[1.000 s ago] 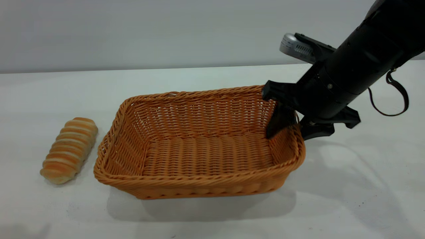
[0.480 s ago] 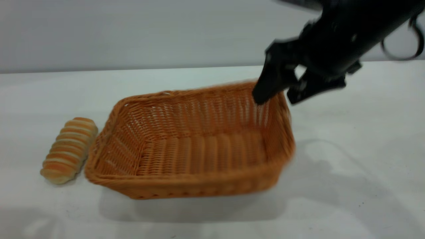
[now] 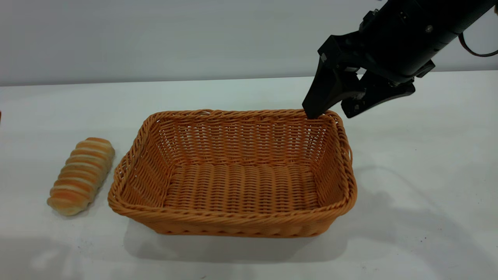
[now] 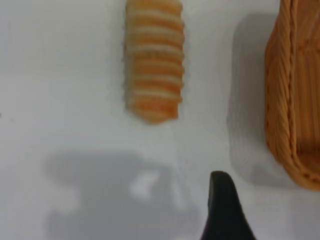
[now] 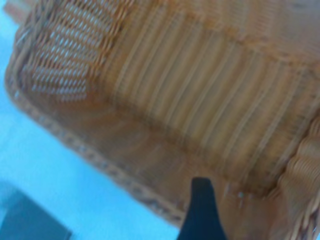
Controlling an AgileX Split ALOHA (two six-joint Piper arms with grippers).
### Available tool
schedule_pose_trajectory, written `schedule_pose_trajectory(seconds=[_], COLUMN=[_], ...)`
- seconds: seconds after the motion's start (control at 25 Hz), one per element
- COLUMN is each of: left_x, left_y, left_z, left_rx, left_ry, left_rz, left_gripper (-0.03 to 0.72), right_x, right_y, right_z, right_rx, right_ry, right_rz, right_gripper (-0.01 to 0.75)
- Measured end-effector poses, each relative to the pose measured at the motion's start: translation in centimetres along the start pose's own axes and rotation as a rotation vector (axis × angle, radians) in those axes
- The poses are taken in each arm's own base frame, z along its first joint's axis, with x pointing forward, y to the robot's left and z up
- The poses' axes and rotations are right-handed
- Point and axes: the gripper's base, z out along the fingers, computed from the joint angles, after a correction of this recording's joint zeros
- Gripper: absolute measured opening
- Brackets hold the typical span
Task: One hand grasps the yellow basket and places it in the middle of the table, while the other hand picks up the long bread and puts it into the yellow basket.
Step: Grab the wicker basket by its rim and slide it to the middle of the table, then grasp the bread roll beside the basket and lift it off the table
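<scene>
One arm visible outside: right gripper [image 3: 332, 111] raised above the far right corner of the yellow basket [image 3: 233, 175], fingers parted, gripping nothing, one tip at or just over the rim, contact unclear. Basket sits flat near the middle of the table [image 3: 408, 202], nothing in it. Long bread [image 3: 81, 175] lies on the table just beside the basket's left end, toward the left edge, apart from it. Left gripper: only one black fingertip [image 4: 225, 210] seen in its wrist view, above the table short of the bread [image 4: 154, 60]; grip state can't tell.
</scene>
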Motion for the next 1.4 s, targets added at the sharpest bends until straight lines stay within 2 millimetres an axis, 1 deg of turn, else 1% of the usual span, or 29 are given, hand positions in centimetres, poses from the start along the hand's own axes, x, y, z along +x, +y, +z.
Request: schedule_pose_trajectory(seconds=[0.12, 0.28, 0.44, 0.56, 0.84, 0.92, 1.12, 1.2, 1.4], left_x=[-0.3, -0.9, -2.4, -3.9, -6.4, -6.9, -7.7, -7.7, -7.4], left_y=[0.0, 0.1, -0.1, -0.2, -0.2, 0.0, 0.5, 0.6, 1.0], left_z=[0.5, 1.9, 3.9, 5.5, 9.5, 10.9, 14.0, 15.4, 18.6], left_rx=[-0.004, -0.018, -0.032, -0.039, -0.076, -0.098, -0.147, -0.153, -0.160], left_ry=[-0.010, 0.041, 0.109, 0.153, 0.275, 0.310, 0.352, 0.371, 0.419], left_rz=[0.000, 0.028, 0.040, 0.051, 0.108, 0.124, 0.132, 0.128, 0.124], left_gripper=[0.523, 0.523, 0.523, 0.523, 0.523, 0.523, 0.523, 0.523, 0.522], right_x=[0.3, 1.0, 1.6, 1.9, 2.5, 2.8, 3.9, 4.2, 5.0], right_y=[0.7, 1.7, 2.7, 3.6, 5.8, 6.5, 7.6, 8.0, 8.1], right_z=[-1.0, -3.0, -5.6, -7.8, -13.7, -15.4, -18.1, -19.0, -20.6], right_rx=[-0.031, -0.059, -0.066, -0.064, -0.045, -0.044, -0.046, -0.042, 0.004], right_ry=[0.044, 0.118, 0.162, 0.158, 0.018, -0.029, -0.088, -0.114, -0.140], right_rz=[-0.042, -0.096, -0.136, -0.164, -0.248, -0.272, -0.310, -0.317, -0.319], right_gripper=[0.594, 0.594, 0.594, 0.593, 0.593, 0.593, 0.593, 0.592, 0.592])
